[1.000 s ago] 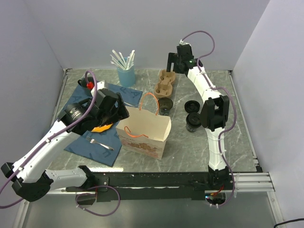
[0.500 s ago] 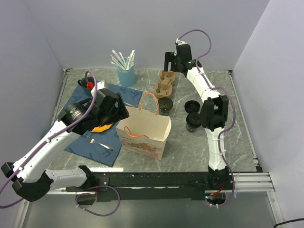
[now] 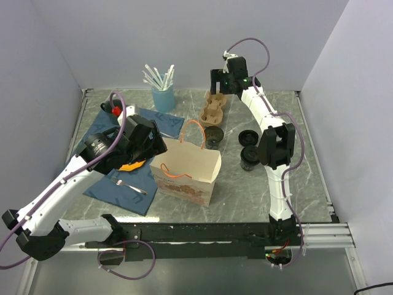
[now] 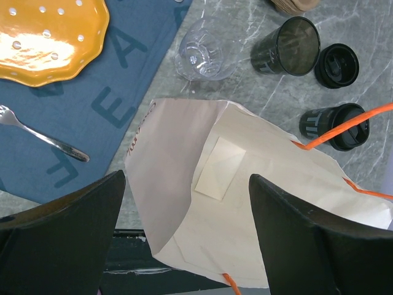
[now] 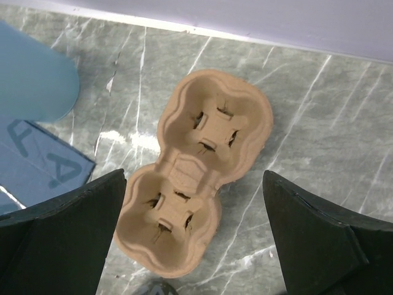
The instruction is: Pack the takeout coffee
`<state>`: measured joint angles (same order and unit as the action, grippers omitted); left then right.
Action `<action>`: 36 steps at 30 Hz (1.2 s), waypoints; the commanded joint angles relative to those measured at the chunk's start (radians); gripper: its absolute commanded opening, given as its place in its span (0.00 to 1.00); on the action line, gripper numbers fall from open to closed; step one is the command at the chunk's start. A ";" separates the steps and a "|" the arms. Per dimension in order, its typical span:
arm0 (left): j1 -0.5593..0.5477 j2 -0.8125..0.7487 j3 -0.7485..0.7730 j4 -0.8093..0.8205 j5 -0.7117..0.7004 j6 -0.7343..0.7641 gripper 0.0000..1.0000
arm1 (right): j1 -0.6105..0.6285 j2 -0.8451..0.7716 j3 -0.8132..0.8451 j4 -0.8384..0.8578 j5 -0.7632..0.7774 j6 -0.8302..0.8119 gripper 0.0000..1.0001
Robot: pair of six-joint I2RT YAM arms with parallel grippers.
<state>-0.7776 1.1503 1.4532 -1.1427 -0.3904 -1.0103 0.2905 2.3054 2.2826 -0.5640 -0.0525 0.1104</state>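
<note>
You have nothing packed yet: the takeout coffee (image 3: 249,158) stands lidded and untouched to the right of the paper bag (image 3: 187,171), your left gripper (image 4: 184,239) hangs spread-fingered over the bag's mouth, and your right gripper (image 5: 193,230), fingers wide apart and empty, hovers above the cardboard cup carrier (image 5: 193,184).

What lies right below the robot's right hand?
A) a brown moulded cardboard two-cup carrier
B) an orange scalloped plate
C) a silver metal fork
A: the right wrist view looks straight down on the brown moulded cardboard two-cup carrier, framed by the open right hand.
</note>
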 commanded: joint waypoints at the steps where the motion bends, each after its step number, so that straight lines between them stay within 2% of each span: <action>1: 0.003 0.003 0.018 -0.003 -0.013 0.004 0.88 | 0.007 -0.003 -0.035 -0.025 -0.030 0.011 1.00; 4: 0.003 -0.006 0.000 0.003 -0.008 0.001 0.88 | 0.010 -0.030 -0.092 0.007 -0.056 0.012 1.00; 7: 0.003 -0.009 -0.010 0.011 0.001 -0.001 0.88 | 0.010 -0.018 -0.071 -0.026 -0.093 0.021 1.00; 10: 0.003 0.000 -0.004 0.012 0.001 0.004 0.88 | 0.010 -0.018 -0.066 -0.056 -0.080 0.087 1.00; 14: 0.003 0.003 -0.005 0.009 0.001 0.003 0.88 | 0.010 -0.044 -0.138 -0.017 -0.038 0.175 1.00; 18: 0.003 -0.006 -0.017 0.011 0.005 -0.007 0.88 | 0.010 0.023 -0.042 -0.094 -0.041 0.227 1.00; 24: 0.003 -0.009 -0.013 -0.005 0.005 -0.013 0.88 | 0.012 -0.012 -0.139 -0.019 -0.050 0.301 0.90; 28: 0.003 -0.015 -0.020 -0.008 0.007 -0.019 0.88 | -0.001 0.002 -0.126 -0.024 -0.056 0.313 0.82; 36: 0.003 -0.012 -0.020 -0.006 0.007 -0.017 0.88 | -0.013 0.015 -0.115 -0.020 -0.050 0.330 0.78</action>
<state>-0.7776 1.1545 1.4326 -1.1442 -0.3889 -1.0161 0.2874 2.3138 2.1468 -0.6167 -0.1177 0.4255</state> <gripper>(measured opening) 0.877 0.792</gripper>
